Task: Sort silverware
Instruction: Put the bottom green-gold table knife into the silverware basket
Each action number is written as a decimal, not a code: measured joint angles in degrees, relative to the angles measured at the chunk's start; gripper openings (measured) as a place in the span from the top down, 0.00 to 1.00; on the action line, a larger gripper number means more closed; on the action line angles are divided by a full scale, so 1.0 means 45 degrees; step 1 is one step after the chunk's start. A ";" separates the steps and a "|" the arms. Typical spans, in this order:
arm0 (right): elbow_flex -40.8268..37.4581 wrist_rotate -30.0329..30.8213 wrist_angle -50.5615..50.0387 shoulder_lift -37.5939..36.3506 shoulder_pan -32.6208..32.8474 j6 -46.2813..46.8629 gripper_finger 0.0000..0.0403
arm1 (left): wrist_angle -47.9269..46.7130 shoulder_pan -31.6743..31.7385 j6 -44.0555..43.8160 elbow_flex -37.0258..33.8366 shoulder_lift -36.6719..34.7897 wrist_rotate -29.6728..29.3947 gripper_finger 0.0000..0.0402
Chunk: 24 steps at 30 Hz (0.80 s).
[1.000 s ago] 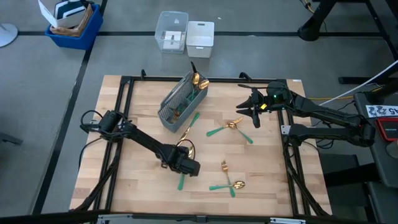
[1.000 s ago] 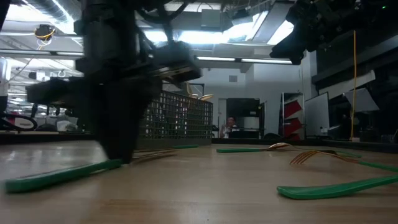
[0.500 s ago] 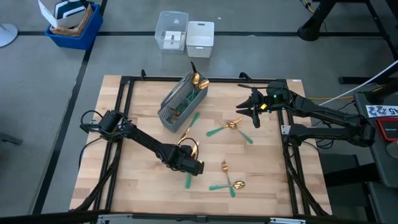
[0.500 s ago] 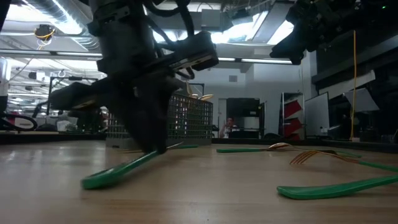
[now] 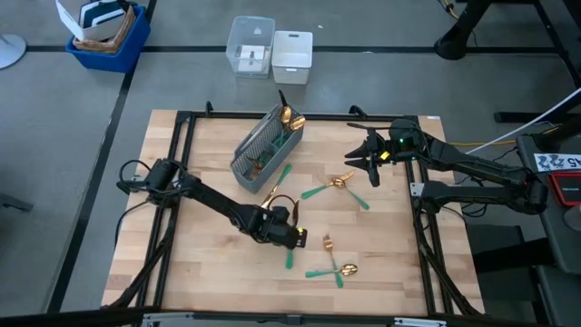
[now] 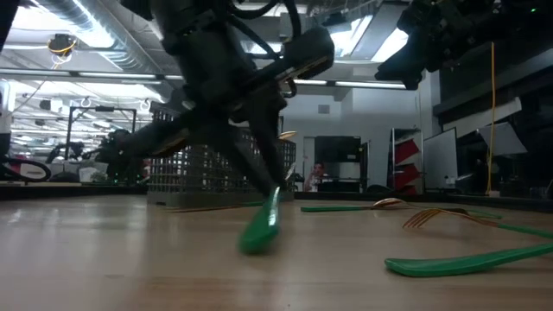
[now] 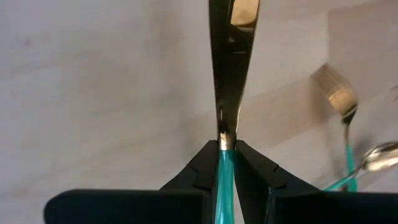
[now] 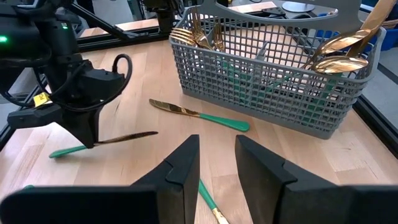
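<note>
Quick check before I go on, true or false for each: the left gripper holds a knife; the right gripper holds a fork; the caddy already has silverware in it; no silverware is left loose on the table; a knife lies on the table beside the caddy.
1. The left gripper holds a knife. True: its fingers are shut on the teal handle.
2. The right gripper holds a fork. False: it hangs empty and apart over the table's far right.
3. The caddy already has silverware in it. True: gold heads stick out at both ends.
4. No silverware is left loose on the table. False: several pieces lie on the wood, among them a spoon.
5. A knife lies beside the caddy. True: second knife, flat on the wood.
</note>
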 joint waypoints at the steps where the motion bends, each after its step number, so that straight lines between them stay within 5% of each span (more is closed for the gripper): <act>1: 0.0000 0.0000 -0.0004 0.0000 0.0000 0.0000 0.73 | 0.0141 0.0086 0.0168 0.0000 0.0000 -0.0053 0.92; 24: 0.0000 0.0982 0.0005 -0.0005 0.0000 -0.0019 0.73 | 0.3487 0.2489 0.3893 0.0000 -0.0019 -0.0540 0.92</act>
